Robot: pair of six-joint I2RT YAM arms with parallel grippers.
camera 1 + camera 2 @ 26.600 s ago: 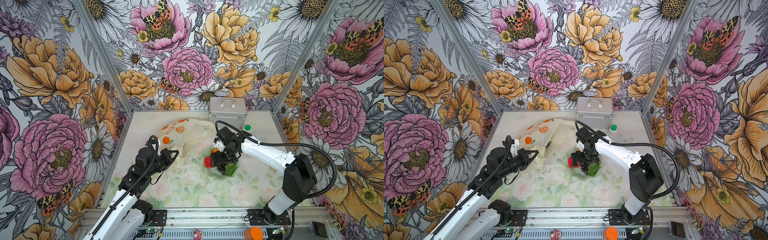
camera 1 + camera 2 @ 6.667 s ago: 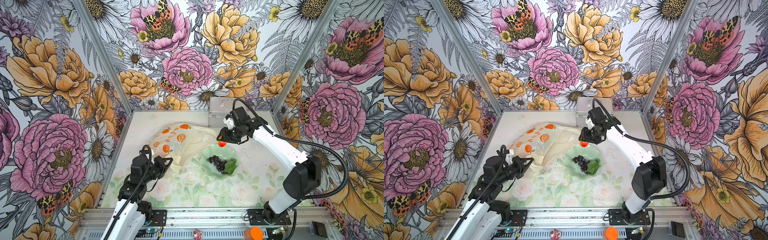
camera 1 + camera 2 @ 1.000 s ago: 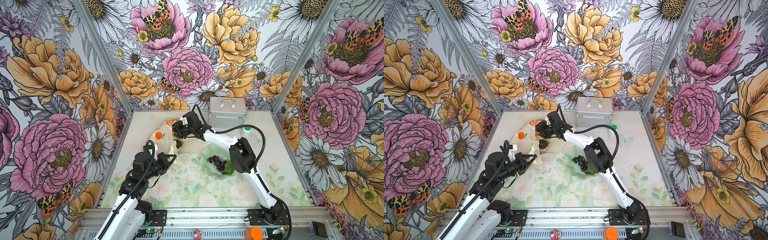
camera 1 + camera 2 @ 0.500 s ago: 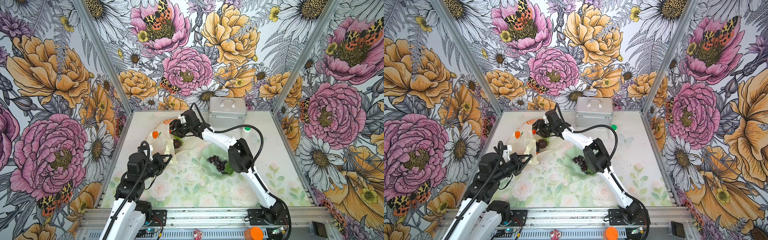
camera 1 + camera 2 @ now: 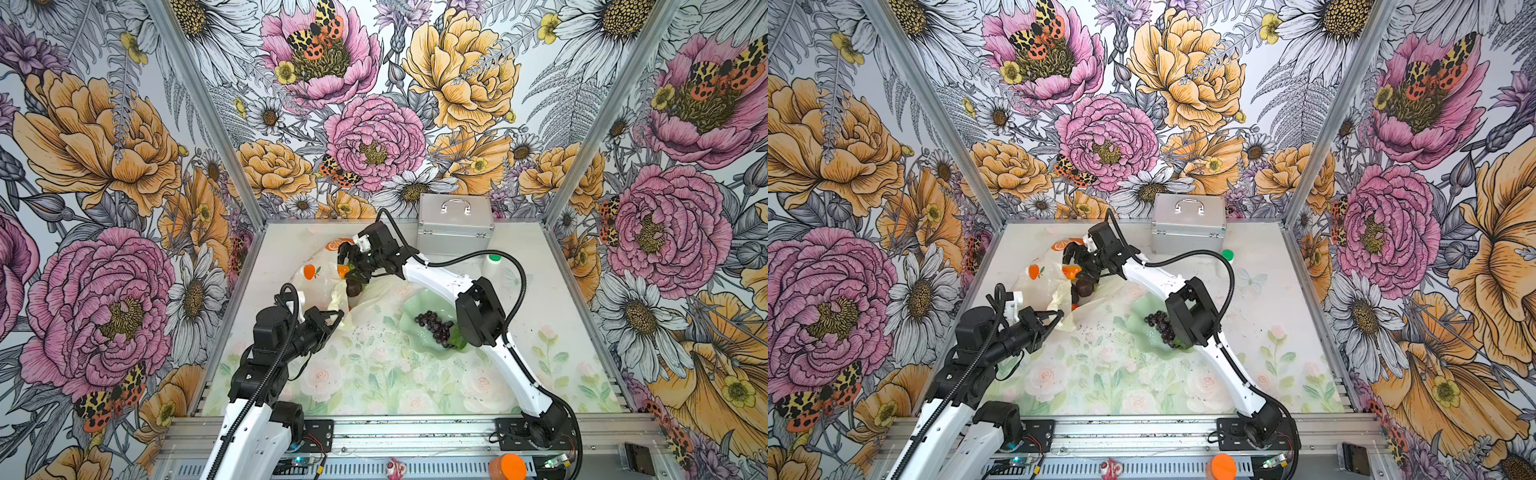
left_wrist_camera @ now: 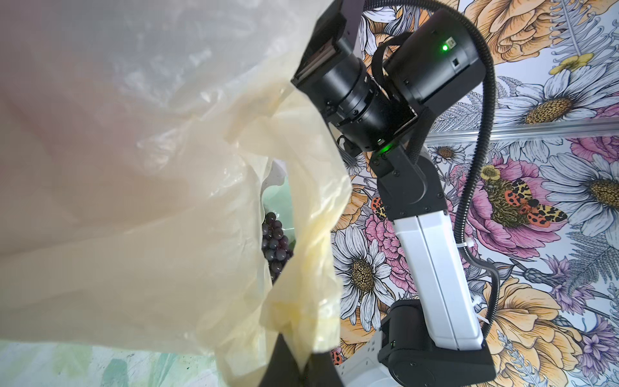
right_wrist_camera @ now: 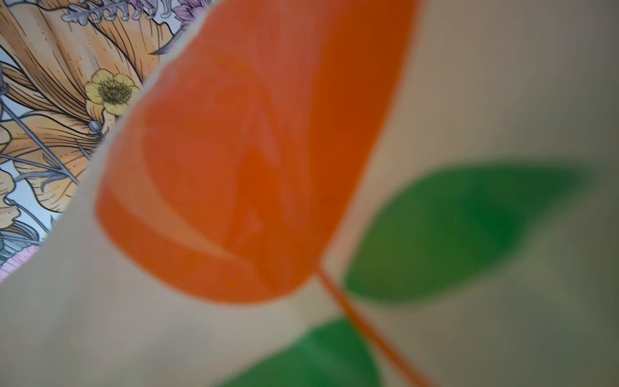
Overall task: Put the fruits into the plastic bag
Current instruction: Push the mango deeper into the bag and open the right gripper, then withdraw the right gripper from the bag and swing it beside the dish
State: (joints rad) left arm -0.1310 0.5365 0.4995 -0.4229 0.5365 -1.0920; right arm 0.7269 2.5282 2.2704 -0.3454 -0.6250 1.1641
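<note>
The cream plastic bag (image 5: 322, 286) (image 5: 1044, 286) lies at the back left with its mouth held up. My left gripper (image 5: 336, 318) (image 5: 1059, 318) (image 6: 303, 365) is shut on the bag's rim. At the bag's mouth, my right gripper (image 5: 351, 266) (image 5: 1077, 262) is open, with an orange fruit (image 5: 343, 271) (image 5: 1071, 272) just below it. The dark avocado (image 5: 354, 288) (image 5: 1084, 288) lies inside the bag. The purple grapes (image 5: 434, 326) (image 5: 1160, 324) (image 6: 274, 241) and a green leaf (image 5: 457, 338) lie in the pale green dish (image 5: 419, 345). The bag's print (image 7: 254, 150) fills the right wrist view and hides the fingers.
A silver case (image 5: 455, 226) (image 5: 1187, 226) stands at the back wall. A white bottle with a green cap (image 5: 492, 264) (image 5: 1227, 255) stands to the right of my right arm. The right arm's elbow (image 5: 478, 311) hangs over the dish.
My right gripper's jaws are wide open at the bag's mouth, and the orange fruit now shows below them. The left gripper still holds the rim in about the same place.
</note>
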